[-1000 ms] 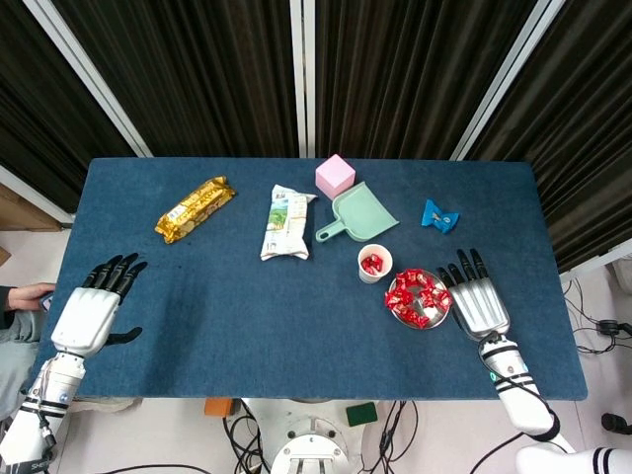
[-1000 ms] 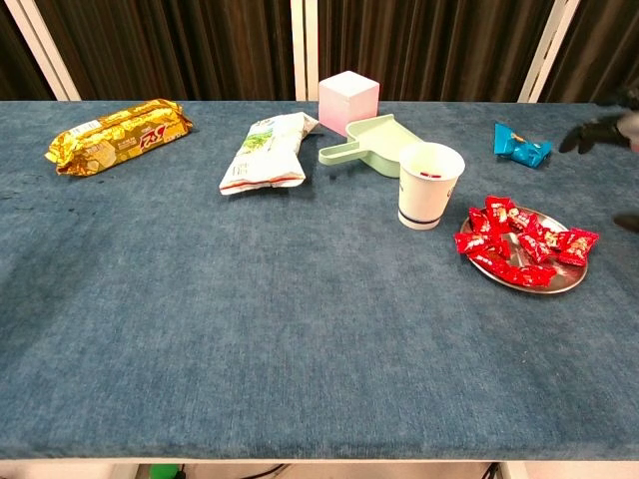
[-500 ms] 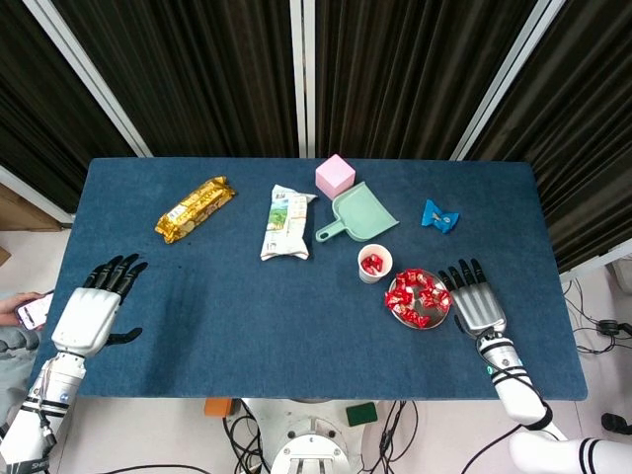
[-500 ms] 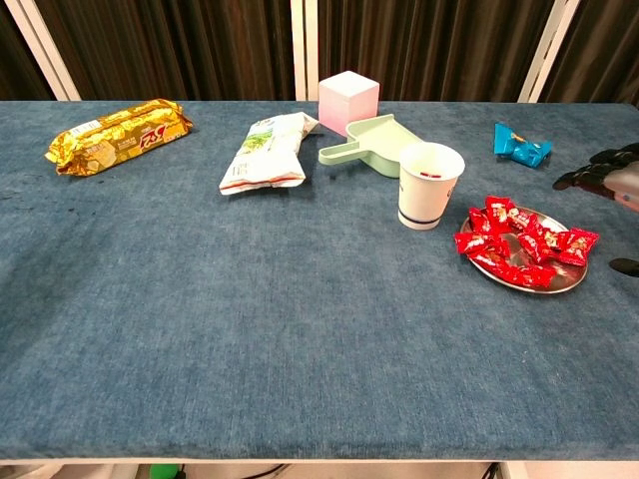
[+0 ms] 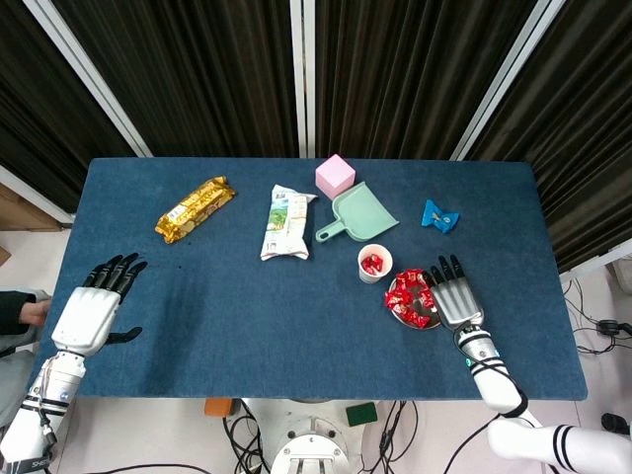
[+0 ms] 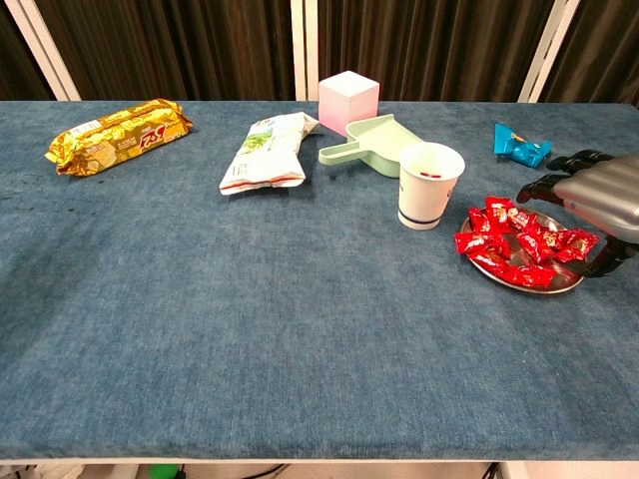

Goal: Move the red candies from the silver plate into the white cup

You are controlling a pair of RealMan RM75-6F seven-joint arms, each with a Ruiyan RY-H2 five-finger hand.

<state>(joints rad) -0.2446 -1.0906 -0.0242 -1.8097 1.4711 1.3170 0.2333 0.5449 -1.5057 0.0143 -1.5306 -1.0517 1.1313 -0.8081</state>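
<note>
Right hand (image 5: 453,296) has slid leftward from beside the silver plate (image 6: 570,283) to over its right edge, fingers spread, holding nothing.
Above the desk (image 5: 247,306), left hand (image 5: 91,312) hovers spread and empty; the white cup (image 6: 429,186) stands just left of the plate; red candies (image 6: 511,242), likely light, crinkly and slippery, seem best pinched singly by a wrapper's twisted end.
</note>
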